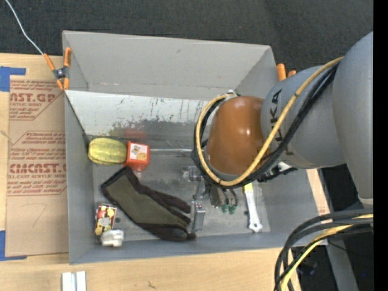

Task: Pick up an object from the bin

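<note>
At the left of the bin (pixel 163 65) we see a yellow-green gourd (pixel 107 151) touching an orange cube (pixel 137 154). Nearer the front corner is a small patterned box (pixel 105 217) with a white piece (pixel 112 237) just beside it. A dark olive cloth (pixel 142 202) (crumpled, rather glove-like) stretches across the middle. The gripper (pixel 197 216) sits at its right end, and we cannot tell how wide it stands. Further right lies a white tool (pixel 252 210).

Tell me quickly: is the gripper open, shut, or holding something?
Gripper: cannot be told; it is at the right end of the dark brown cloth.
</note>
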Motion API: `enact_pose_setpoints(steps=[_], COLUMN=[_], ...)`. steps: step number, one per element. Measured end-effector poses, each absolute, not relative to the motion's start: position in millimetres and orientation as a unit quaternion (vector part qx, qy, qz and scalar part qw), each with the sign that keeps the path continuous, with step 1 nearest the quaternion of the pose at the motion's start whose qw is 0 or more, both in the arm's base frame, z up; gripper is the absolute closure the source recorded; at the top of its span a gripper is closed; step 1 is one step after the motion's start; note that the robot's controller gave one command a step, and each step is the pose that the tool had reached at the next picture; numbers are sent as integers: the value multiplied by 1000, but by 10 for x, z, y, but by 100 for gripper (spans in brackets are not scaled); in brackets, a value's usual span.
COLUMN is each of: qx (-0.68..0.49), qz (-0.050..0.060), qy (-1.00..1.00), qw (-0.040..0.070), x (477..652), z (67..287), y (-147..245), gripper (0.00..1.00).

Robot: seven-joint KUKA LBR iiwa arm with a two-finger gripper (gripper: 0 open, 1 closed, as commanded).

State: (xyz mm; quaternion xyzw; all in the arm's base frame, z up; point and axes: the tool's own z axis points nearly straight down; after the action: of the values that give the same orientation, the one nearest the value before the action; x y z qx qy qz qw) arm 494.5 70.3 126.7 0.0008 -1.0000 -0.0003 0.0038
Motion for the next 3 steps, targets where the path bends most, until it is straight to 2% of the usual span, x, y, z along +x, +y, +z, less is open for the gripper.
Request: enact_pose_setpoints(steps=[1,2,3], qx=[0,-39,-40], qz=[-1,-2,-1], qy=[-1000,-999,-999], qw=[0,0,-2], x=[4962,4854,4921], z=[1311,708,705], y=[699,1125,1357], gripper=[0,0,0])
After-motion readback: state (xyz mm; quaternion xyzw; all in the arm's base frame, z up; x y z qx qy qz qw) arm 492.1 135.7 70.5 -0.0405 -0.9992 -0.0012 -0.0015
